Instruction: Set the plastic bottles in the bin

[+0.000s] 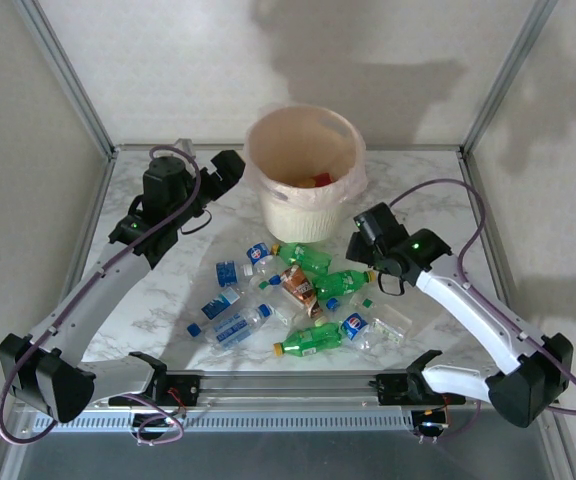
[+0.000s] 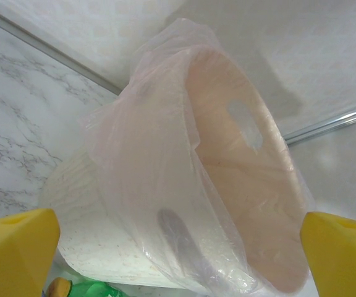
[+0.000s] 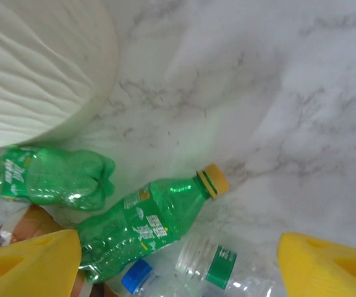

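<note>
The bin (image 1: 305,215), a cream-white bucket with a thin bag liner, stands at the back middle of the table, and something red and yellow lies inside it. Several crushed plastic bottles (image 1: 288,295) lie in a heap in front of it: green ones (image 1: 345,283), clear blue-labelled ones (image 1: 238,325) and a brown-orange one (image 1: 298,285). My left gripper (image 1: 230,168) hangs open beside the bin's left rim; the left wrist view faces the bin (image 2: 165,185) between empty fingers (image 2: 17,250). My right gripper (image 1: 363,235) is open over a green yellow-capped bottle (image 3: 147,226), holding nothing.
A metal frame and pale walls close in the marble table (image 1: 428,190) at the back and sides. In the right wrist view the bin's ribbed wall (image 3: 42,68) sits at upper left, with a second green bottle (image 3: 48,176) and a clear green-banded bottle (image 3: 227,266) close by.
</note>
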Robot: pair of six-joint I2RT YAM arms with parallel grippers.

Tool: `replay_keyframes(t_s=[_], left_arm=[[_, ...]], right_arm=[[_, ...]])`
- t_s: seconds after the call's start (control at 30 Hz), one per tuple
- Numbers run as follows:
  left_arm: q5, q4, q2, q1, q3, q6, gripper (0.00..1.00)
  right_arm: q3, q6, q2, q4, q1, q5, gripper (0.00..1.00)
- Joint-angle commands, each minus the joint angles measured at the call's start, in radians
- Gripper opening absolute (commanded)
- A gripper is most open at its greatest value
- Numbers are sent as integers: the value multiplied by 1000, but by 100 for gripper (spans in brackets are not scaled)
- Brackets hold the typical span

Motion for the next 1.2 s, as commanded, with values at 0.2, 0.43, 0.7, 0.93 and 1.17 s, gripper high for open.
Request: replay_keyframes(t_s=[0.2, 0.43, 0.7, 0.93, 1.17], left_arm=[[2, -2, -11, -5, -27, 11, 98], [8, 1, -13, -5, -49, 12, 97], [10, 10, -19, -5, -71, 11, 96], [20, 16, -13, -6, -79, 10, 96], [17, 22, -13, -5, -92, 8, 95]], right_arm=[[-168, 240, 16, 215, -156, -166, 71], [-261, 289, 57, 341, -311, -326, 68], [-316, 322, 100, 399, -351, -398, 67], [-362, 335, 148, 478, -379, -452, 67], [-389, 346, 196, 556, -381, -502, 67]])
